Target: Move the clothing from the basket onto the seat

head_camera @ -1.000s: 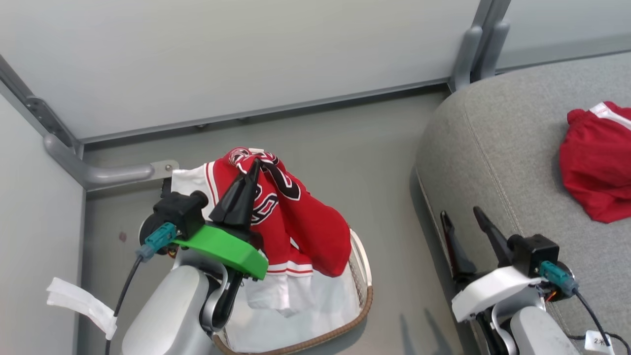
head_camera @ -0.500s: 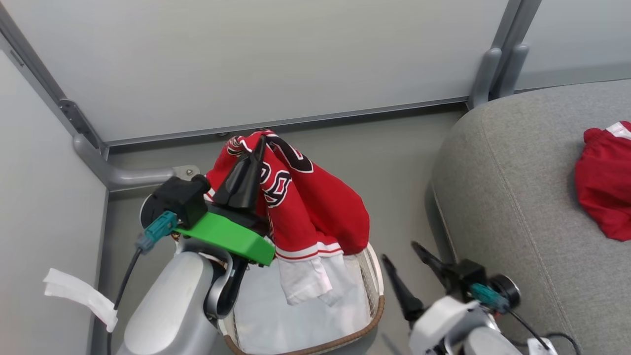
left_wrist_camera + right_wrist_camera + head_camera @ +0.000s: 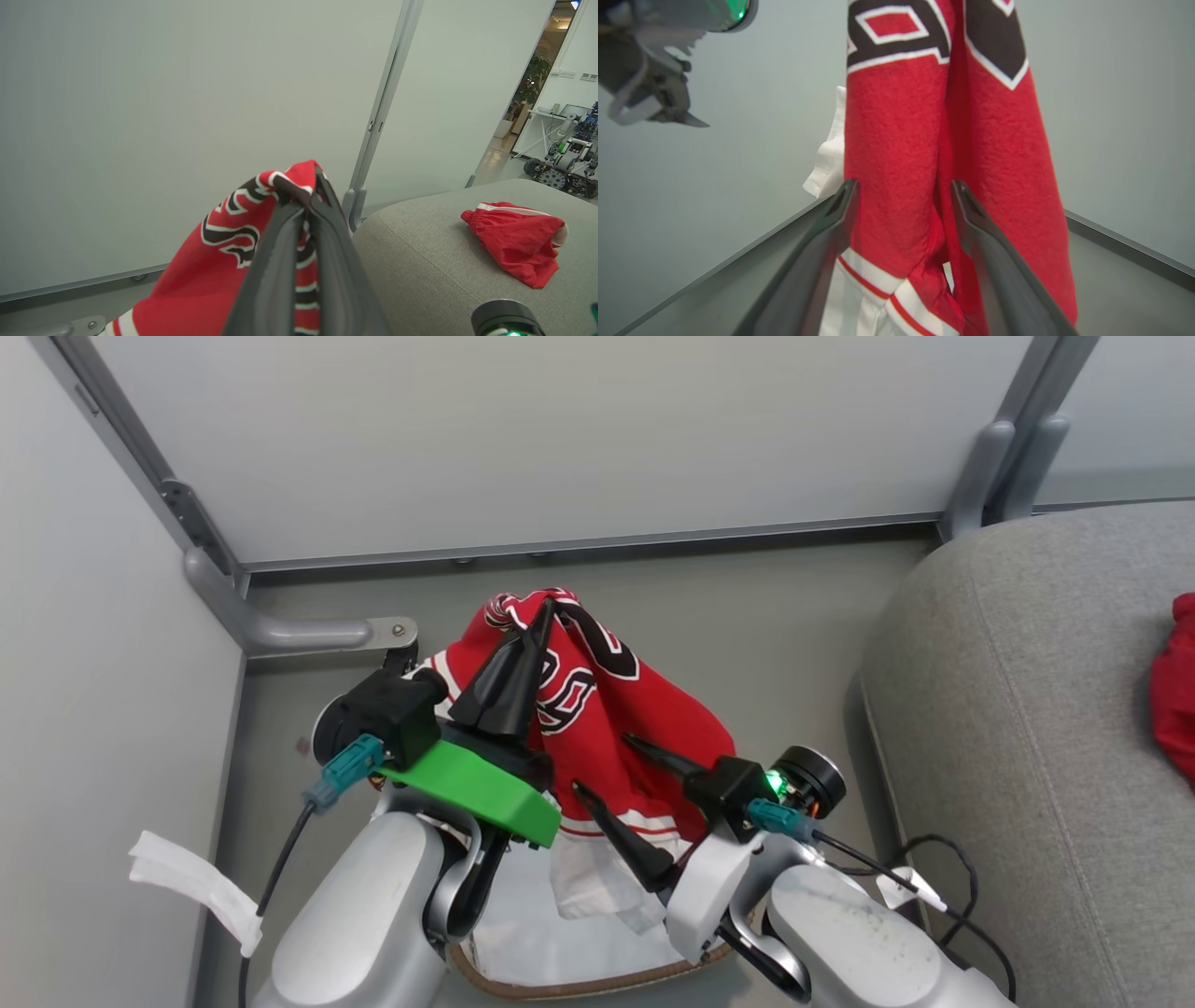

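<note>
Above the basket, your left gripper pinched the red jersey; your right gripper stood spread around its hanging fold; red shorts lay on the sofa cushion.

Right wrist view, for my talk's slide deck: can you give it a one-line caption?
Right gripper, open, flanks a fold of the hanging red jersey, not yet closed on it.

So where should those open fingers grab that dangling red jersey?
Probably the lower hanging fold of the jersey, just above its white-striped hem. It hangs as a narrow bunched column from the shut left gripper, so the right gripper can come from the robot's right, its open fingers standing either side of that fold.
</note>
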Tool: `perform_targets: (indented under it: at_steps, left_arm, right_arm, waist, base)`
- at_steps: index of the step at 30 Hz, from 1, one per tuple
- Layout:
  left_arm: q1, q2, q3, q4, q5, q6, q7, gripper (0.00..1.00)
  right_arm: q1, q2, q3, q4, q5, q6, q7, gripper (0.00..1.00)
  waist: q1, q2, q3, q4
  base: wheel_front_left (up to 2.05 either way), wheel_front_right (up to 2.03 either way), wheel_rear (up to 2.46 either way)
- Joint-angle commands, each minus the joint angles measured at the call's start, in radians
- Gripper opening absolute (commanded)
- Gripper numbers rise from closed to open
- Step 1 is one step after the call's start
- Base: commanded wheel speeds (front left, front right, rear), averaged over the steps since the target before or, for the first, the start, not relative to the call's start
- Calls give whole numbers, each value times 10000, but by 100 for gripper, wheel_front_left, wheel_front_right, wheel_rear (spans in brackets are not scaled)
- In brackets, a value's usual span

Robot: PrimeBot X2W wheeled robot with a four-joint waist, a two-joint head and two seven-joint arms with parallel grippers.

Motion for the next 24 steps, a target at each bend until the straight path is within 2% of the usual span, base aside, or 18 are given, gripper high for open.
perform_targets:
  at_steps: [1,13,14,15,16,24]
  left_arm:
    - [-210,-50,-37,7,-21,-20,-39,0]
    - [-638,-275,-838,-51,-216,-20,-39,0]
    - [-669,-289,-869,-52,-236,-20,-39,0]
    - [-698,-298,-903,-53,-244,-20,-39,0]
    - [-715,-305,-915,-53,-260,-20,-39,0]
    - [-646,-259,-631,75,-313,-20,-39,0]
  right_arm:
    - [-207,-49,139,144,206,-14,-23,100]
    - [-698,-46,671,1563,1050,-14,-23,100]
    - [-710,-47,670,1616,1051,-14,-23,95]
    - [-706,-49,679,1716,1075,-14,-22,33]
    - [-724,-47,745,1786,1062,-13,-23,0]
    - [-399,-54,75,1987,971,-14,-22,0]
  waist:
    - [1,0,54,141]
    - [1,0,225,896]
    - [1,0,235,929]
    - [1,0,246,966]
    - [1,0,255,991]
    - [1,0,305,932]
  base:
    - [0,0,0]
    - [0,0,0]
    - [0,0,0]
    - [0,0,0]
    - [0,0,0]
    - [0,0,0]
